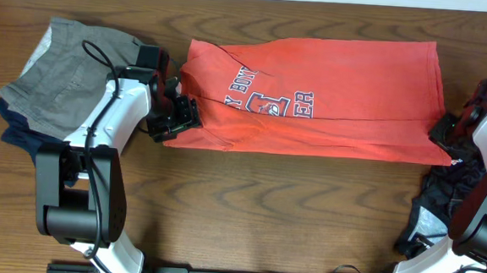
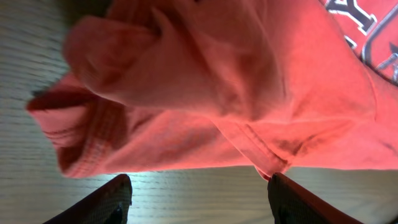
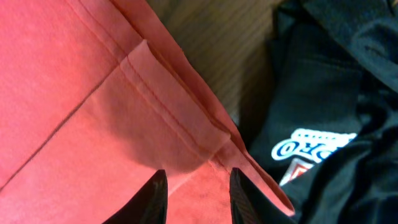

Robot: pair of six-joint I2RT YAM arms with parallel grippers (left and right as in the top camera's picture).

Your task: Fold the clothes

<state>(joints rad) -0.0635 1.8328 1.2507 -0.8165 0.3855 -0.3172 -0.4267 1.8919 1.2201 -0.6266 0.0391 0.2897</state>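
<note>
Wood surface [image 1: 308, 187]. Left fingers [image 2: 115, 202] apart, just short of bunched cloth; right fingers [image 3: 155, 196] straddle the hem, clamp unclear. Coral T-shirt [image 1: 357, 84] spread centre, print partly folded: "Y BON", "ER". Black garment [image 3: 336, 81] logo illegible.

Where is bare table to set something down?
The brown wooden table is bare between the coral-red cotton T-shirt and the two arm bases. Crowded: left, the folded grey and navy garments; right, the crumpled black garment.
</note>
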